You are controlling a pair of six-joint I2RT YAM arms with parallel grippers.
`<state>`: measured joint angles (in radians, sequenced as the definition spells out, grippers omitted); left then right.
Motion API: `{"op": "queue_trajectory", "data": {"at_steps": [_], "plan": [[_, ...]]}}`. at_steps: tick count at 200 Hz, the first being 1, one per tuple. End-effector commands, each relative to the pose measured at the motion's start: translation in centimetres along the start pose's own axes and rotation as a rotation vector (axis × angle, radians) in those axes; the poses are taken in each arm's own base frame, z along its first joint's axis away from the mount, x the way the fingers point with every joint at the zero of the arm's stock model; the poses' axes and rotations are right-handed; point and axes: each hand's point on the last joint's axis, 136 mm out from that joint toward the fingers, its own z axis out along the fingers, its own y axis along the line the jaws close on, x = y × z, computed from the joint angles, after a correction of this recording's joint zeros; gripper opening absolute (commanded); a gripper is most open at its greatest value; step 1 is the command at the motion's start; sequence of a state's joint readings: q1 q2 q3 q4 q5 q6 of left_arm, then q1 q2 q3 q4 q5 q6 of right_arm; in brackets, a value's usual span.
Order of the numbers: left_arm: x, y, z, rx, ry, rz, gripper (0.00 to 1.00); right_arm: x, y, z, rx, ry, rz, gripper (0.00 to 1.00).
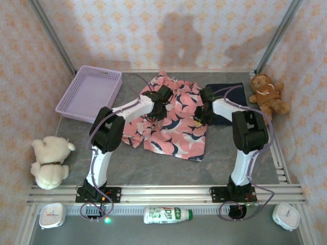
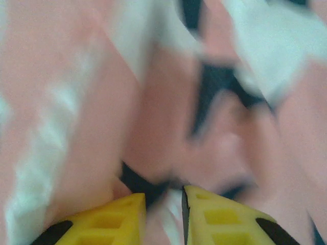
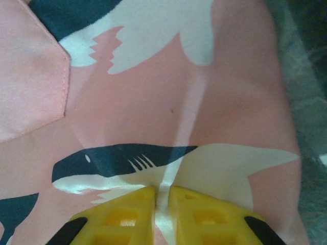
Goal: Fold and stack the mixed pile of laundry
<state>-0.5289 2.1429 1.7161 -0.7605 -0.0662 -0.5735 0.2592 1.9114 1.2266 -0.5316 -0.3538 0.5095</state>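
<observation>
Right hand (image 3: 162, 192) tight on shark-print garment (image 1: 179, 139), left hand part open over it.

Two garments: one salmon-pink shark-print garment (image 1: 176, 130), one dark navy garment (image 1: 230, 92) just right of it; two teddy bears, a cream bear (image 1: 49, 162) well left of the shark-print garment, a brown bear (image 1: 266, 93) well right of it; one lavender basket (image 1: 89, 92) beyond it, leftward; one bottle (image 1: 167, 215) and two small white round dials (image 1: 51, 215) (image 1: 285, 216) nearer than it; two robot arms (image 1: 104, 138) (image 1: 249, 135) reaching over it.
</observation>
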Motion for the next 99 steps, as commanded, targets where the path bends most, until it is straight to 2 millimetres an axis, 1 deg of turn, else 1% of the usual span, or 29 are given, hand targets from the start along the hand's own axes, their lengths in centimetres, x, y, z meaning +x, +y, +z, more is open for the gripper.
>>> {"op": "queue_trajectory", "data": {"at_steps": [1, 10, 24, 37, 49, 61, 77, 91, 99], "plan": [[-5.0, 8.5, -1.1, -0.310, -0.107, -0.050, 0.20, 4.2, -6.0, 1.7, 0.208, 0.096, 0.061, 0.16], [-5.8, 11.3, -1.1, -0.393, -0.100, -0.061, 0.20, 4.8, -6.5, 1.6, 0.215, 0.105, 0.066, 0.16], [-6.8, 14.9, -1.1, -0.493, -0.079, -0.079, 0.22, 5.6, -6.9, 1.5, 0.211, 0.112, 0.078, 0.16], [-7.7, 17.3, -1.5, -0.540, -0.062, -0.080, 0.24, 6.0, -7.0, 1.4, 0.201, 0.119, 0.087, 0.16], [-8.7, 18.6, -2.7, -0.567, -0.077, -0.087, 0.26, 6.2, -6.9, 1.1, 0.193, 0.125, 0.088, 0.16], [-9.9, 18.7, -4.3, -0.566, -0.112, -0.084, 0.30, 6.4, -6.5, 0.6, 0.178, 0.130, 0.085, 0.16], [-11.0, 17.9, -6.5, -0.509, -0.153, -0.099, 0.38, 6.2, -5.6, -0.4, 0.145, 0.131, 0.078, 0.16], [-11.2, 15.9, -8.4, -0.423, -0.177, -0.095, 0.44, 5.7, -4.4, -1.8, 0.108, 0.112, 0.060, 0.17], [-11.0, 14.4, -9.6, -0.373, -0.192, -0.080, 0.47, 5.0, -3.8, -2.7, 0.094, 0.088, 0.046, 0.18]]}}
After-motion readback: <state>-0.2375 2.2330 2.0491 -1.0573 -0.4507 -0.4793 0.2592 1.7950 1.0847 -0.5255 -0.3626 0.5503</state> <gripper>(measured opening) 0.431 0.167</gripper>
